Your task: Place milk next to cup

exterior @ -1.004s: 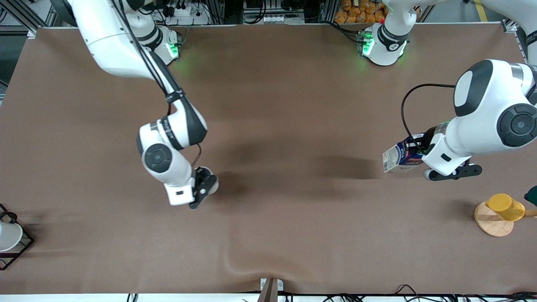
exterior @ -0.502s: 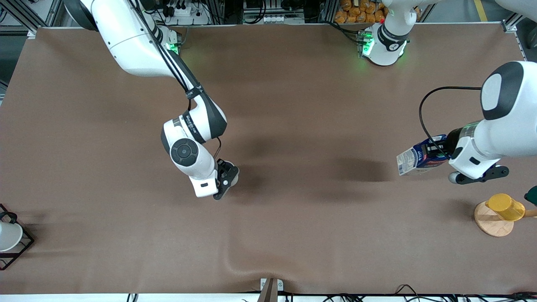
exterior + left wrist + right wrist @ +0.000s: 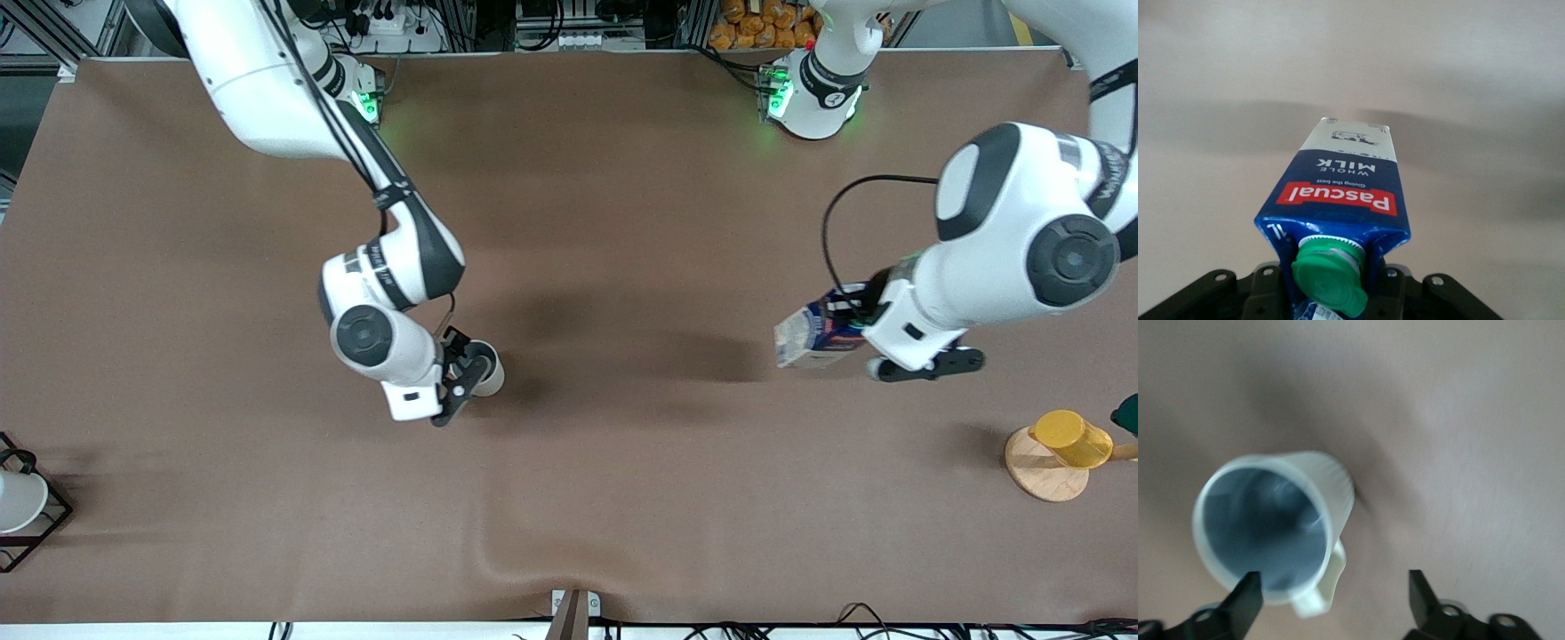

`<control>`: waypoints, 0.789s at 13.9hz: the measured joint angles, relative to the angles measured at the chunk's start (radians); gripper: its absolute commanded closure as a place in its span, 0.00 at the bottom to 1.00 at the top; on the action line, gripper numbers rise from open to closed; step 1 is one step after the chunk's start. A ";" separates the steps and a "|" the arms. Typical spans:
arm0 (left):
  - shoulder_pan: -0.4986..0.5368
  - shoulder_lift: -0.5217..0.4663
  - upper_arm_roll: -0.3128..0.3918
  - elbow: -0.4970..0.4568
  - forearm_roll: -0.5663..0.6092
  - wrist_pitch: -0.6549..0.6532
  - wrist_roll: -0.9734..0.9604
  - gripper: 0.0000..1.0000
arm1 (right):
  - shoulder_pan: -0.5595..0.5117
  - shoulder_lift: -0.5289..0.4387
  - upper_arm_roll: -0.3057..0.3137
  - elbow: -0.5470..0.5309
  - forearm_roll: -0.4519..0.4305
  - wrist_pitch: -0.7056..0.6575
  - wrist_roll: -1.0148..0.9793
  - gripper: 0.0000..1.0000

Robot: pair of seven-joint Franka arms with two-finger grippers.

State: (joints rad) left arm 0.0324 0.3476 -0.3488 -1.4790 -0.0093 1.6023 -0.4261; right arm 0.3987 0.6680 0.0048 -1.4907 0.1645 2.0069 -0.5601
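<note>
My left gripper (image 3: 855, 322) is shut on the top of the milk (image 3: 811, 336), a dark-blue carton with a green cap. It holds the milk tilted in the air, over the table toward the left arm's end. The left wrist view shows the milk (image 3: 1345, 180) running away from my left gripper (image 3: 1331, 288), red label up. The cup (image 3: 487, 373), a pale mug with a grey inside, stands near the table's middle. My right gripper (image 3: 462, 380) is open right beside it. In the right wrist view, the cup (image 3: 1271, 520) has its handle between the spread fingers of my right gripper (image 3: 1333, 587).
A yellow cup (image 3: 1071, 437) lies on a round wooden stand (image 3: 1042, 480) at the left arm's end. A white cup in a black wire rack (image 3: 20, 502) sits at the right arm's end. The brown table cover has a wrinkle (image 3: 498, 560) near the front edge.
My left arm swung the milk away toward its own end, then brought it back toward the table's middle. My right gripper moved toward the middle with the cup, then drew back a little, uncovering the cup.
</note>
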 measured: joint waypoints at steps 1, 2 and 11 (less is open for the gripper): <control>-0.024 0.000 -0.016 0.004 -0.006 0.012 -0.030 0.55 | -0.034 -0.019 -0.004 0.003 0.053 -0.073 -0.001 0.00; -0.053 0.000 -0.028 0.005 -0.022 0.034 -0.052 0.55 | -0.081 -0.039 -0.005 0.004 0.096 -0.139 -0.009 0.00; -0.451 0.130 -0.016 0.044 -0.051 0.293 -0.425 0.55 | -0.302 -0.133 -0.022 0.003 -0.084 -0.310 -0.022 0.00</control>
State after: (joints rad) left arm -0.4181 0.4778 -0.3649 -1.4349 -0.0604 1.8954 -0.8510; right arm 0.0966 0.5346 -0.0174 -1.4875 0.0806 1.6970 -0.5825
